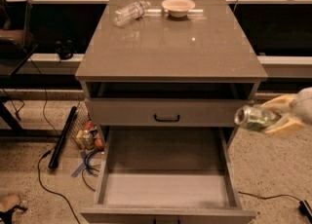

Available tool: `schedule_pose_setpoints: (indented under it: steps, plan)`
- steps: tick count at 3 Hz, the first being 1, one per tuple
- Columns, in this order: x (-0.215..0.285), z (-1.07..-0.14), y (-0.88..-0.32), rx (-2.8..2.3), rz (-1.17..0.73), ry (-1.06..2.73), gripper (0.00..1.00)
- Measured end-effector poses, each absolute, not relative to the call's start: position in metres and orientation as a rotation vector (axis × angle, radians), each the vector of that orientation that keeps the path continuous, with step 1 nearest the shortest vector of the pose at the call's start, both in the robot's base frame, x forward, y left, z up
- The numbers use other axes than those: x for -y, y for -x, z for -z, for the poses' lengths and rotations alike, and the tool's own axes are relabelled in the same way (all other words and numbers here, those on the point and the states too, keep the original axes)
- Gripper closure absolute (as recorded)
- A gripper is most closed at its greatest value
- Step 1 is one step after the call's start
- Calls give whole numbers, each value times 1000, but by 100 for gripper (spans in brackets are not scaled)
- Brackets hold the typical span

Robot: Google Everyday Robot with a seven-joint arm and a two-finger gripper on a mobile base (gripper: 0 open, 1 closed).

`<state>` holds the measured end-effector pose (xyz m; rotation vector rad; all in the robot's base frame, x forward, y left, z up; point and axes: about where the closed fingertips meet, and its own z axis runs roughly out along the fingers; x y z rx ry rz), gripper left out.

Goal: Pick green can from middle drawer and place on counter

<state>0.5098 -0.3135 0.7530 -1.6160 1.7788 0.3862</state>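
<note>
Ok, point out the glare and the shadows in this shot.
In the camera view, the glossy counter shows a small glare spot right of centre; the middle drawer has a floor shadowed at the rear, lighter in front; also in the camera view, the gripper, right of the cabinet, is shut on the green can, whose silver end glints.

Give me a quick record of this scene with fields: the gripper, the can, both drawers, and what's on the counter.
gripper: right of the upper drawer, level with it, shut on the green can
green can: held on its side in the air, outside the middle drawer, not on the counter
middle drawer: pulled open, bare floor showing
upper drawer: closed, black handle at its centre
counter: clear plastic bottle lying on its side and a bowl, both near the far edge
</note>
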Motion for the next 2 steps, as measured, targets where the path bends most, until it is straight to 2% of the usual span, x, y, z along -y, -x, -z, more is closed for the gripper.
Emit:
schedule_pose_setpoints:
  steps: [1, 2]
  plan:
    - [347, -811, -519, -1793, -379, 1535, 100]
    - [357, -860, -555, -1788, -371, 1418, 100]
